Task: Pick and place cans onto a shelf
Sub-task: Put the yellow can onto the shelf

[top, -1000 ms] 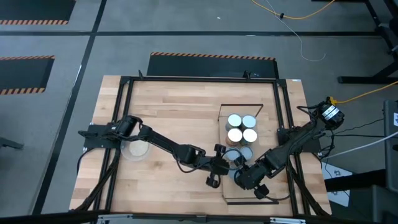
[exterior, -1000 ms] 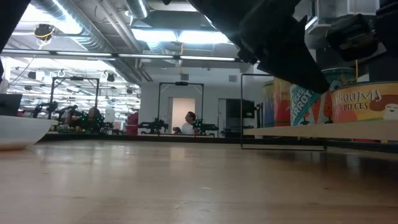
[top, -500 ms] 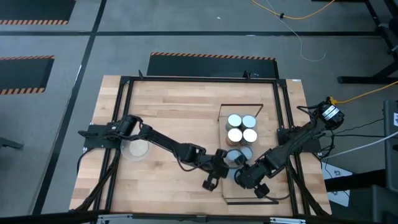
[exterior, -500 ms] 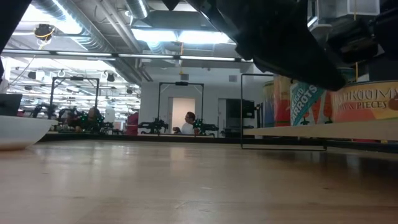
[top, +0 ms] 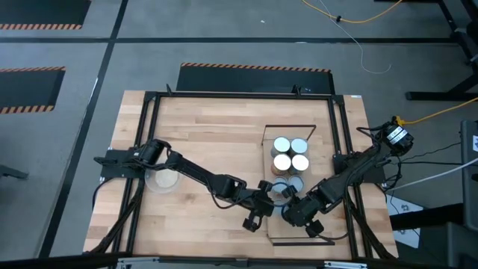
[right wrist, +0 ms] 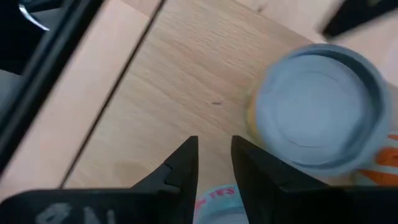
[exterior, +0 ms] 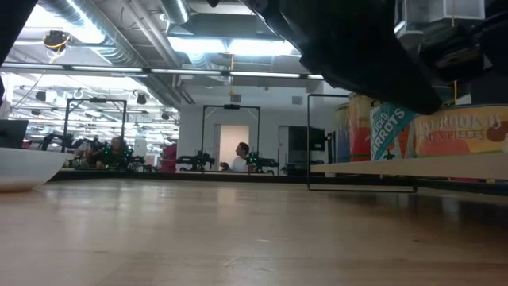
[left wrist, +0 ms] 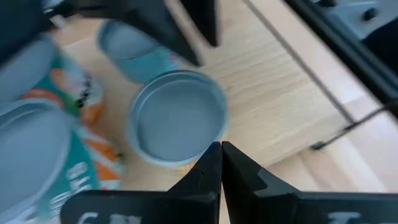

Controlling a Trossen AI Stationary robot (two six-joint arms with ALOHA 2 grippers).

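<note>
Both grippers over the shelf's near half

Right gripper point(top: 299, 211) slightly parted, nothing between its fingers; left gripper point(top: 266, 199) pinched closed, empty, beside a can point(top: 281, 190); four cans point(top: 290, 155) stand farther back on the shelf point(top: 328, 224)

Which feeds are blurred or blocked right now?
Left wrist view: the cans are soft, out of focus. Right wrist view: the nearest can is smeared. Low view: dark arm silhouettes cover the upper right, ceiling lights glare. High view: sharp and evenly lit.
</note>
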